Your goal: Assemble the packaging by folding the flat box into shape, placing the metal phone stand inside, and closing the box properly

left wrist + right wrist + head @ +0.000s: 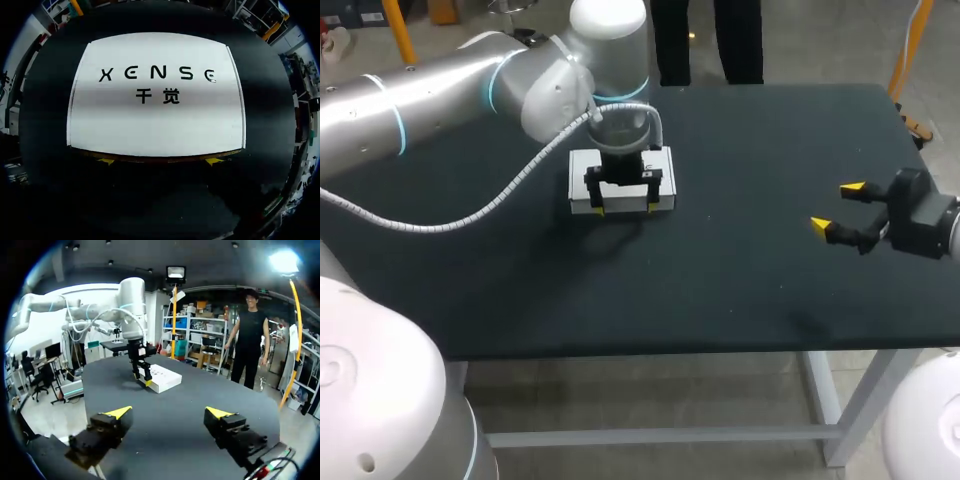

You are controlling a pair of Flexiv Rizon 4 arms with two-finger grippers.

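Box: a white box [580, 170] [165, 380] lies flat on the black table [720, 300], folded into shape, with its printed lid [155, 125] facing up and shut.
Left arm: the left arm [440, 100] comes in over the table and ends right above the box, pointing straight down at it.
Left gripper: the left gripper [625, 209] [160, 161] is spread wide. Both yellow fingertips [105, 161] sit along the box's near long edge, on the same side of it, so nothing is pinched between them. Whether they press on the box I cannot tell.
Right gripper: the right gripper [836, 206] [169, 413] is well apart from the box, off to its right and above the bare table. Its fingers stand wide and hold nothing.
Seen from the right wrist: the box lies ahead of the spread fingers, with the left gripper [142, 377] standing at its edge.
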